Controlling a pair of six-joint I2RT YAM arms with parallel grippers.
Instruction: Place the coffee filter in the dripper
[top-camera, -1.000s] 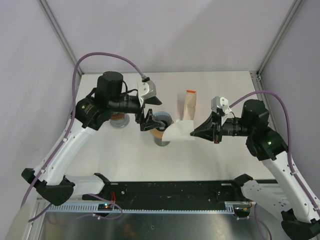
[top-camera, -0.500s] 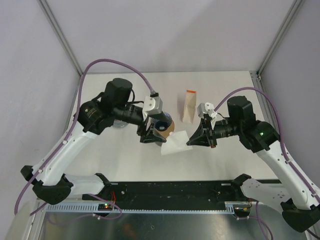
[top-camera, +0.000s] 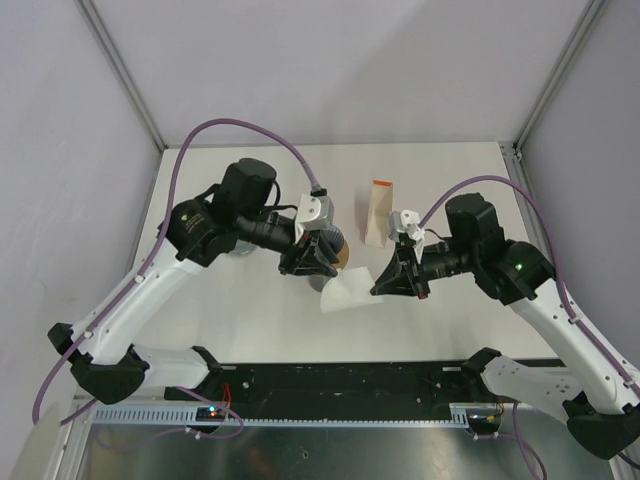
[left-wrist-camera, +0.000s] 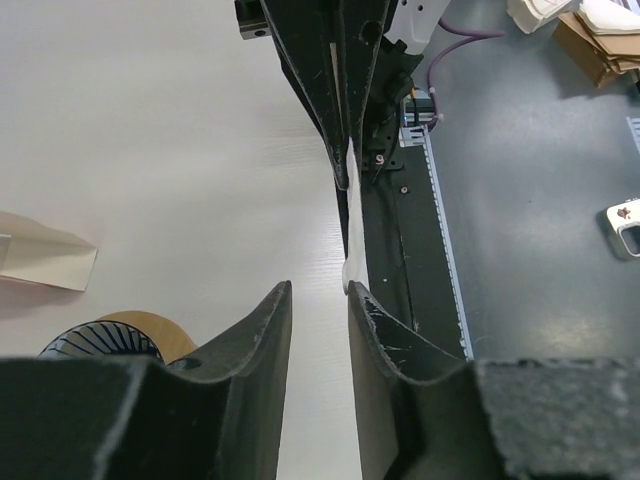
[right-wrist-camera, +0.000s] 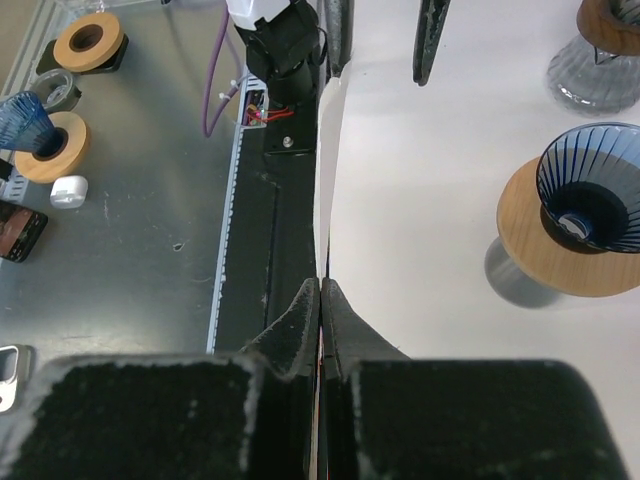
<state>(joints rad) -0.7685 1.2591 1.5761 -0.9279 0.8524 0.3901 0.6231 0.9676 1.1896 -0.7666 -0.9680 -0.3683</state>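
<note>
The white coffee filter (top-camera: 348, 290) hangs over the table, pinched at its right edge by my shut right gripper (top-camera: 380, 285). Edge-on in the right wrist view, the filter (right-wrist-camera: 325, 150) runs straight out from the shut gripper (right-wrist-camera: 320, 282). The dripper (right-wrist-camera: 590, 200), a blue ribbed cone on a wooden ring, stands to the right in that view. In the top view my left gripper (top-camera: 318, 262) covers most of the dripper (top-camera: 338, 256). In the left wrist view the left gripper (left-wrist-camera: 318, 290) shows a narrow gap with nothing in it. The filter (left-wrist-camera: 350, 235) ends just beyond the right fingertip.
A brown pack of filters (top-camera: 378, 212) stands at the back, behind the right gripper. A glass server (right-wrist-camera: 600, 50) with a wooden collar sits left of the dripper. The black base rail (top-camera: 340, 380) runs along the near edge.
My left gripper has swung right over the dripper toward the filter, and its jaws have narrowed a lot. The right gripper has carried the filter a little left and nearer.
</note>
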